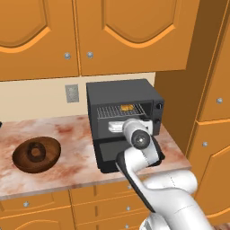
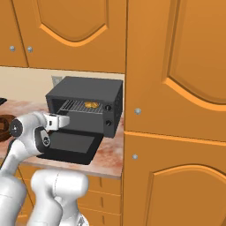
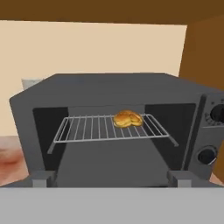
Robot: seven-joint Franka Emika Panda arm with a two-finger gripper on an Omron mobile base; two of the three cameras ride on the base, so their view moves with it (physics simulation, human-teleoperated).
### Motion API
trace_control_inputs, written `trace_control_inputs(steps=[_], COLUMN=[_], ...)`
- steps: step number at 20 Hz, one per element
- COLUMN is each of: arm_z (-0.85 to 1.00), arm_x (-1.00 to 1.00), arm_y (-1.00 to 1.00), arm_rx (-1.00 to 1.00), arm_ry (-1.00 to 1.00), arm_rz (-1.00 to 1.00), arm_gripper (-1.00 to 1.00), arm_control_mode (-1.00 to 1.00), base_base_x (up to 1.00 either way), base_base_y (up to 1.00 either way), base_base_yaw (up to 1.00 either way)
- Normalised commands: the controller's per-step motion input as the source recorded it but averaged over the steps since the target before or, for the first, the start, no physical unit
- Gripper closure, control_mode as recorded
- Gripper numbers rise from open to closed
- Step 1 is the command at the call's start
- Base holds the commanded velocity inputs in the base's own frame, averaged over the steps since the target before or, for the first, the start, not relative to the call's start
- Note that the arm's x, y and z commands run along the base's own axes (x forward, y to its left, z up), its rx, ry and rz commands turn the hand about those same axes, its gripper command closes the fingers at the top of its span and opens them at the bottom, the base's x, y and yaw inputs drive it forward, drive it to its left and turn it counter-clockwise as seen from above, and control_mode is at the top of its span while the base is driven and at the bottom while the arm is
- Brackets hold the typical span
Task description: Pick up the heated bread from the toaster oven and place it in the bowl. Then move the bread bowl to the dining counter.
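Claw (image 2: 65, 120) hangs level in front of the toaster oven (image 1: 123, 96), its jaws spread wide with nothing between them, pointed straight into the open mouth above the dropped door (image 1: 128, 152). From the hand view the two dark fingertips (image 3: 42, 178) stand far apart at the bottom, either side of the oven's opening.

Inside, the heated bread (image 3: 127, 118) lies on the wire rack (image 3: 109, 129), towards the rack's back right part, golden and lumpy. Two dark knobs (image 3: 206, 155) sit one above the other on the oven's right panel.

Oven and door rest on a reddish marbled worktop (image 1: 72, 132) that runs along a cream wall with a grey outlet plate (image 1: 72, 93). Well to the oven's left on that same worktop sits the bowl (image 1: 37, 154), dark brown wood, wide and shallow, with a raised ring in its middle.

Orange cabinet doors (image 1: 134, 33) with arched panels and small round pulls hang above, drawers of the same orange run under the worktop, and a tall orange cabinet (image 2: 176, 114) closes off the right side just beside the oven.
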Motion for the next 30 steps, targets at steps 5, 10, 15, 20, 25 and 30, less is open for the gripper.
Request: trace_control_inputs(steps=[5, 10, 15, 20, 25, 30], arm_z=[0.00, -0.04, -0.33, -0.05, 0.00, 0.00], arm_x=[0.55, 0.60, 0.22, 0.35, 0.46, 0.26], arm_y=[0.00, 0.00, -0.13, -0.03, 0.00, 0.00], arm_rx=[0.00, 0.00, 0.00, 0.00, 0.00, 0.00], arm_ry=[-0.13, 0.00, 0.00, 0.00, 0.04, 0.13], arm_rz=[-0.03, -0.01, 0.00, 0.00, 0.00, 0.00], arm_gripper=[-1.00, -1.00, -1.00, -1.00, -1.00, -1.00], arm_control_mode=[-1.00, -1.00, -1.00, -1.00, -1.00, -1.00], base_base_x=[0.00, 0.00, 0.00, 0.00, 0.00, 0.00], base_base_y=[0.00, 0.00, 0.00, 0.00, 0.00, 0.00], base_base_yaw=[0.00, 0.00, 0.00, 0.00, 0.00, 0.00])
